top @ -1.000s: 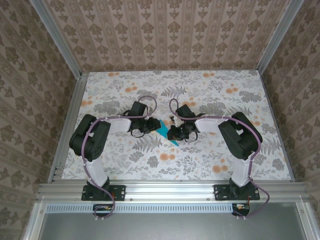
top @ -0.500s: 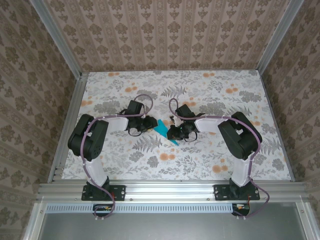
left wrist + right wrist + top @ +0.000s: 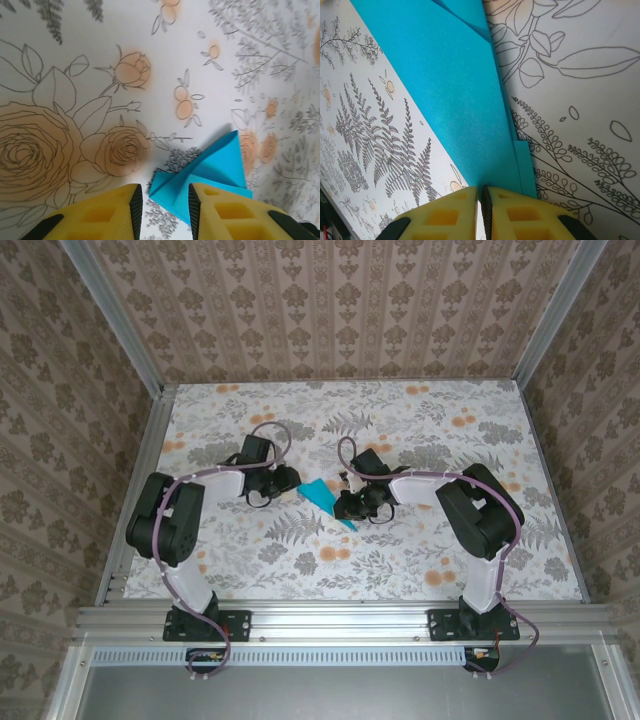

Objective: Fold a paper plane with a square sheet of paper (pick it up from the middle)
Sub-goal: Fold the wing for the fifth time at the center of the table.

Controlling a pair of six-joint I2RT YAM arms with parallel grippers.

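Clearly the sheet of paper (image 3: 322,498) is already partly folded. It lies flat on the flowered desk (image 3: 430,560) at the centre of the overhead frame, between the two arms, as a narrow layered wedge whose sharp tip points toward the lower right.

At the bottom centre of its wrist view, the right hand (image 3: 480,192) has its yellow fingers pressed together to a hairline slit. The blue layers run straight down into that slit, so I judge it clamped on the paper's long edge. The likely reason is anchoring: thin folded paper springs open and slides, and a pinch keeps the layers stacked.

The left hand (image 3: 165,192) shows at the bottom of its own view with fingers apart and a clear gap, gripping nothing. The wedge's blunt corner lies on the desk just ahead of that gap, nearer the right finger. Overhead, this hand sits just left of the paper.

One hand holding while the other is free suits creasing work. The dart looks only half made, and its wings seem not yet formed.
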